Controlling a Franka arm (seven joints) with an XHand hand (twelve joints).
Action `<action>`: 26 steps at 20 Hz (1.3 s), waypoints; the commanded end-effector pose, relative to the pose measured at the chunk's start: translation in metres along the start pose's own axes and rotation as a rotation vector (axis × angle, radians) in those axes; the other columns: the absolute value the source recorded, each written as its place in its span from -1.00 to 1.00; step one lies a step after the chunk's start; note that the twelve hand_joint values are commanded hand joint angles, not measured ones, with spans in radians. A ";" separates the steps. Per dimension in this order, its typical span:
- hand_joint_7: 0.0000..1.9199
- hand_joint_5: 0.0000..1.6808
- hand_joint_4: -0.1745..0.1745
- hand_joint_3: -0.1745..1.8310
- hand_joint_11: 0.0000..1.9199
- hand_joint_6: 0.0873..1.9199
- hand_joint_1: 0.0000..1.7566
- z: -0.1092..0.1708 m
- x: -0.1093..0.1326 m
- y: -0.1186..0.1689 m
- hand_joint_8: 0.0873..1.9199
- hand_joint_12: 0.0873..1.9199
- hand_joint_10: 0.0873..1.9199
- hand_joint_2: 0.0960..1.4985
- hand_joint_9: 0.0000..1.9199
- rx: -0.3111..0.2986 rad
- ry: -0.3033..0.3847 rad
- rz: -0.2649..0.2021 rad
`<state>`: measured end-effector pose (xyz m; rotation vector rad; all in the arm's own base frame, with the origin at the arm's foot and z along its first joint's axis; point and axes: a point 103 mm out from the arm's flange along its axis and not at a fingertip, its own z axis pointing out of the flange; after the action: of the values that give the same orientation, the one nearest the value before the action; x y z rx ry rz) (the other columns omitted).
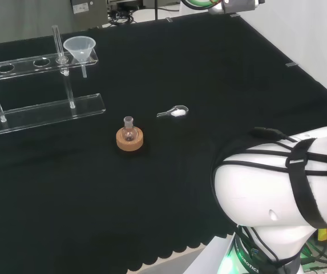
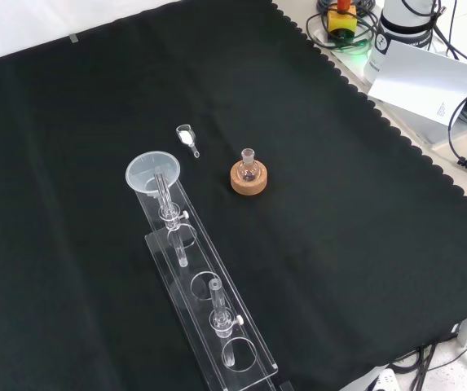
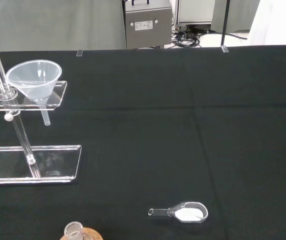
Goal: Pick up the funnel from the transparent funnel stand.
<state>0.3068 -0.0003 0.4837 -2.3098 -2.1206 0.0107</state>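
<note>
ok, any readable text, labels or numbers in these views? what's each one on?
None can be read.
Grey box behind the bench, wrist view: white label, print too small to read.
White card by the cloth's edge, front view: small mark, unreadable.
Funnel, stand, flask, scoop: no markings seen.

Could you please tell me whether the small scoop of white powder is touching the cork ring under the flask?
Apart. The head view shows bare black cloth between the scoop and the cork ring.
</note>
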 end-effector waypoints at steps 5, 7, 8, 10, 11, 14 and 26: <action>-1.00 -0.79 0.06 -0.37 -0.91 -1.00 -1.00 -0.002 0.003 0.001 -0.68 0.37 -0.43 0.55 -0.85 -0.006 -0.015 0.005; -1.00 -0.79 0.06 -0.38 -0.92 -1.00 -1.00 0.000 0.003 0.003 -0.68 0.37 -0.43 0.56 -0.85 -0.001 -0.017 0.008; -1.00 -0.79 0.06 -0.38 -0.92 -1.00 -1.00 0.002 0.002 0.004 -0.68 0.37 -0.43 0.56 -0.85 0.003 -0.017 0.011; -1.00 -0.79 0.06 -0.39 -0.91 -1.00 -1.00 0.006 0.000 0.008 -0.68 0.37 -0.43 0.56 -0.85 0.014 -0.018 0.020; -1.00 -0.79 0.06 -0.39 -0.91 -1.00 -1.00 0.008 -0.001 0.011 -0.68 0.37 -0.43 0.56 -0.85 0.017 -0.020 0.025; -1.00 -0.78 0.06 -0.39 -0.91 -1.00 -1.00 0.014 -0.004 0.020 -0.68 0.37 -0.43 0.56 -0.85 0.026 -0.016 0.042; -0.95 -0.76 0.04 -0.41 -0.92 -1.00 -1.00 0.061 -0.015 0.104 -0.64 0.37 -0.42 0.57 -0.83 0.078 -0.020 0.020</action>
<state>0.3572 -0.0154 0.4481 -2.3314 -2.0389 0.1073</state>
